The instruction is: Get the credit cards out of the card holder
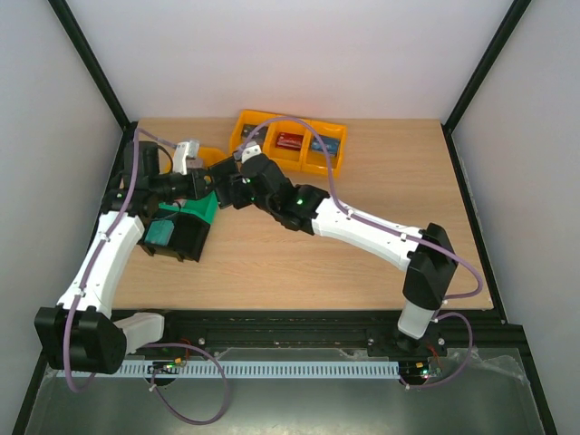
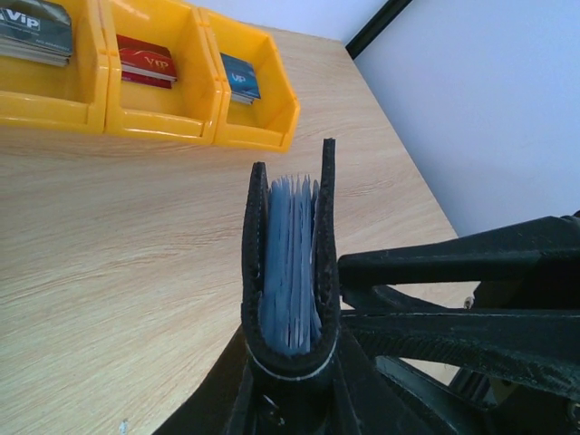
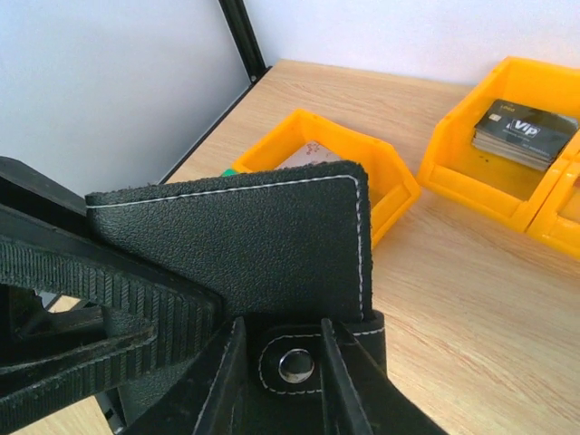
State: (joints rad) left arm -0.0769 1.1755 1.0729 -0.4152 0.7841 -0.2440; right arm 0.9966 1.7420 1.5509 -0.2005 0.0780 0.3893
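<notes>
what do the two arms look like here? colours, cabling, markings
The left arm and right arm both have white link shells with black joint housings and black bases. A loose purple cable runs along each. Small green lights glow on the joints near the wrists. The fingers are black with ribbed faces. No readable markings.

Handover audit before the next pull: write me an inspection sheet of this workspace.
Surface: wooden table.
Job's things: card holder held upright off the table, slightly spread, grey-blue pockets showing; credit cards stacked dark, red, blue in three yellow bins.
Clutter: fourth yellow bin, green bin, black bin.
Grippers: left gripper shut on the holder's fold; right gripper astride the snap tab, grip unclear.
Cables: purple cables along both arms.
Surroundings: white walls, black frame posts.
</notes>
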